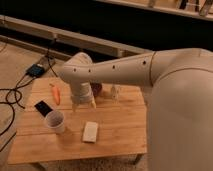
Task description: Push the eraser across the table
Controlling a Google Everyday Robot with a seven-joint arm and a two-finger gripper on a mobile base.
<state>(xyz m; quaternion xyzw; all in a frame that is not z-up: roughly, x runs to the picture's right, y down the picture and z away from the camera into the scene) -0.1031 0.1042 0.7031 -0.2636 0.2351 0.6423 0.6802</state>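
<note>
Table [120, 135] top was light matt wood planks. Eraser [43, 107] looked smooth and black. Arm [115, 70] shell was smooth cream plastic, gripper [83, 104] alike, hanging over the table near carrot [55, 93].

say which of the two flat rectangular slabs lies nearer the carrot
The black eraser, just beside the carrot; the whitish block lies past the cup, nearer the gripper, which hangs above the table.

Cream-white arm [125, 70], thick rounded segments, small dark holes; pale gripper [83, 104] above table [120, 136].

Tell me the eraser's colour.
Black eraser, camera view; the gripper hangs over the table near the cup.
</note>
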